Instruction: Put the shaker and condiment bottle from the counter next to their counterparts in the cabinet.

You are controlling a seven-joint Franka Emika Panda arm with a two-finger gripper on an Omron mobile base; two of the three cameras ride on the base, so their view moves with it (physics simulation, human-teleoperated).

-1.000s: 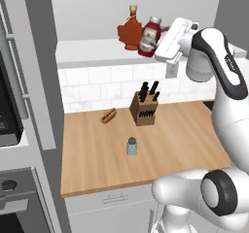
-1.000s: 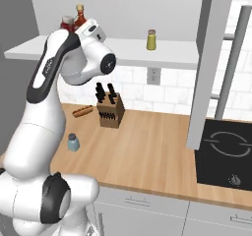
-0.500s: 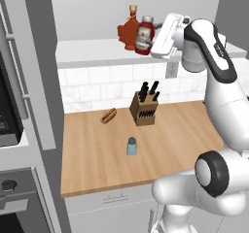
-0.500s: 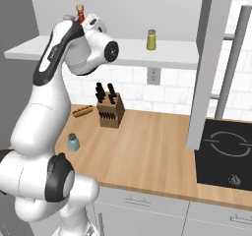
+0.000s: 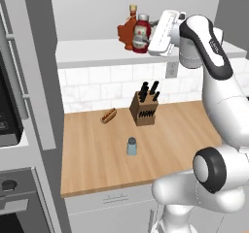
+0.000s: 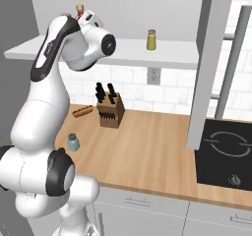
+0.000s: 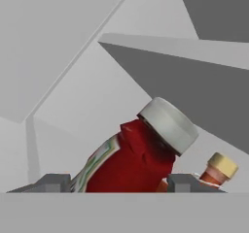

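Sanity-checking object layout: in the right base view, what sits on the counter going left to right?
shaker → hot dog → knife block → cooktop, all on the counter.

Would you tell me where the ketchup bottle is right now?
In the left base view the ketchup bottle is at the cabinet shelf, between the gripper's fingers, right beside the maple-leaf bottle.
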